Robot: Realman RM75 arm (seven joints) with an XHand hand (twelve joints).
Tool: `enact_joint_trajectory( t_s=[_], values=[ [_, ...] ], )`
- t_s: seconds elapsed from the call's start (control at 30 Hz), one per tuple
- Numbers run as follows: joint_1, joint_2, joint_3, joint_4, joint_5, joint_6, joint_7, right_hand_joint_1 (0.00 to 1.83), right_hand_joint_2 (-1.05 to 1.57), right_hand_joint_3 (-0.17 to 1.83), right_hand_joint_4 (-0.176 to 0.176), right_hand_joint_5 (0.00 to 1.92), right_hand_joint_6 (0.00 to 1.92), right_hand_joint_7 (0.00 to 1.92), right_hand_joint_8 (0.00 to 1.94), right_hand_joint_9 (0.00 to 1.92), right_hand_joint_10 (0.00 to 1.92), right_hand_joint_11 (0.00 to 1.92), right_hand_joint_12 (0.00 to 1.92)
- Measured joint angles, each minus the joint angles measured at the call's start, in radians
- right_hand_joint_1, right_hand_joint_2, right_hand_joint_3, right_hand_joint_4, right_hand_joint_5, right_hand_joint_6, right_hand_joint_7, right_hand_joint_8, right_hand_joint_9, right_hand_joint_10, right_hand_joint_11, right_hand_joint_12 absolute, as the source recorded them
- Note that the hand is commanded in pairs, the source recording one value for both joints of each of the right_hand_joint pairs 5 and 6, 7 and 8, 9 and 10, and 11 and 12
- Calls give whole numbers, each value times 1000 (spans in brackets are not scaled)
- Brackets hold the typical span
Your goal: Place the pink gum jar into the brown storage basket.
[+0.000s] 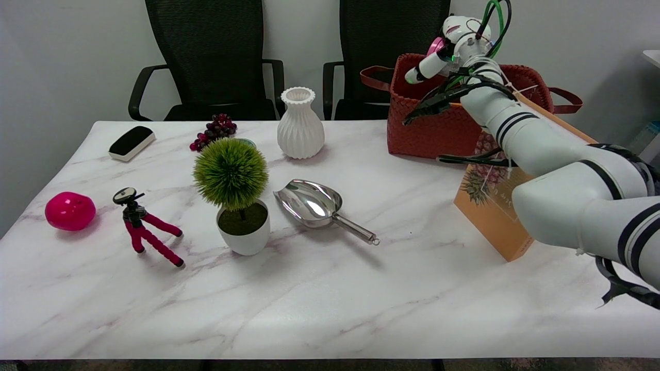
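White marble table (319, 288), grey wall, two black chairs (211, 56) behind. Brown storage basket (438, 123) just below fingers, contents hidden. Orange box (490, 216) beside it. Right hand (448, 51) over basket, fingers (420, 72) clamped on pink gum jar (435, 46), only pink sliver showing.

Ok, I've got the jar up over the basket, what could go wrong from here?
1. Only a sliver of the pink gum jar shows in the right hand, so the grip cannot be judged; it might slip early.
2. The hand sits over the brown storage basket near its left rim; released there, the jar could clip the rim and fall outside.
3. The forearm crosses above the orange box; lowering may nudge it.
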Motion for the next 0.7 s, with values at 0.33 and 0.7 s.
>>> enact_joint_trajectory(
  t_s=[0.33,0.7],
  values=[
    [-10,-4,-2,7,6,2,-1,1086,-56,663,0,355,355,1158,1158,894,894,1654,1654],
    [-20,-5,-2,18,8,3,0,1009,6,644,0,109,109,340,340,0,0,80,80]
  ],
)
